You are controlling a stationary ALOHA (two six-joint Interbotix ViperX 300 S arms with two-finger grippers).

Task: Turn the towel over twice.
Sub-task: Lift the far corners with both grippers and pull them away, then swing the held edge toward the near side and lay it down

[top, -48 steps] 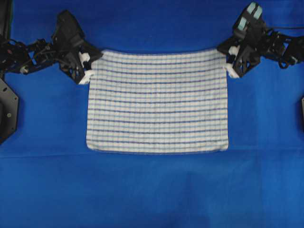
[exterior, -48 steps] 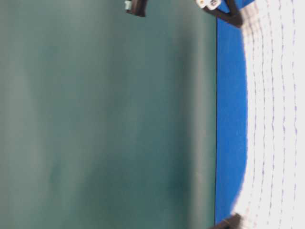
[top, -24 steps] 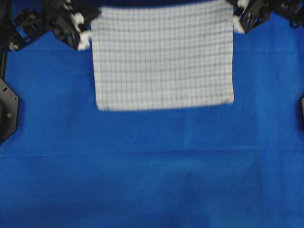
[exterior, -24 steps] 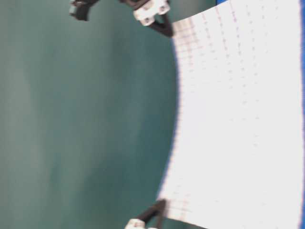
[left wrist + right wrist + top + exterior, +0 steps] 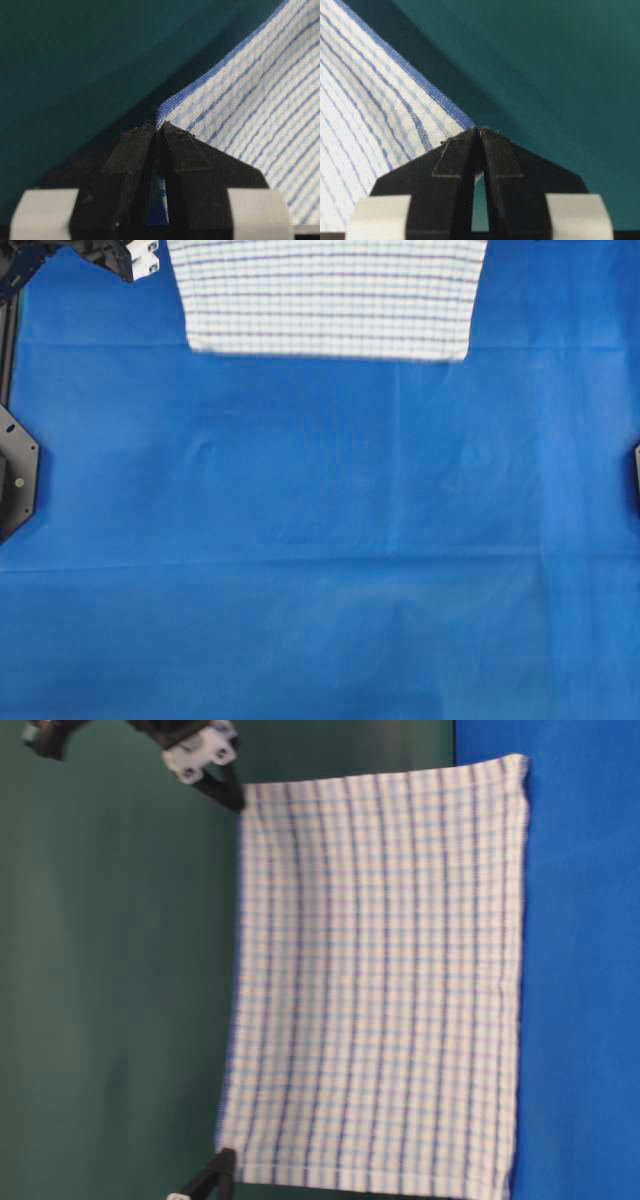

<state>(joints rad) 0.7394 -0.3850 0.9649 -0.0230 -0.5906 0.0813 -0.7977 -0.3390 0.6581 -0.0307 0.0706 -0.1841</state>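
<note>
The towel (image 5: 380,990), white with blue stripes and checks, hangs as a flat sheet from its two upper corners. My left gripper (image 5: 157,126) is shut on one upper corner, and striped cloth (image 5: 260,85) spreads away from it. My right gripper (image 5: 480,130) is shut on the other corner of the towel (image 5: 365,110). From table level the right gripper (image 5: 236,802) and the left gripper (image 5: 222,1160) hold the top edge taut. From overhead the towel (image 5: 325,295) is at the far edge, with the left gripper (image 5: 150,262) beside it. Its lower edge hangs over the blue sheet; contact cannot be told.
The plain blue table sheet (image 5: 320,540) covers the whole surface in front of the towel. Black fixtures sit at the left edge (image 5: 15,470) and the right edge (image 5: 636,475). A dark green backdrop (image 5: 120,970) stands behind the table.
Both grippers rose and drew back toward the far edge with the towel's corners. The towel went from lying flat on the sheet to hanging upright.
</note>
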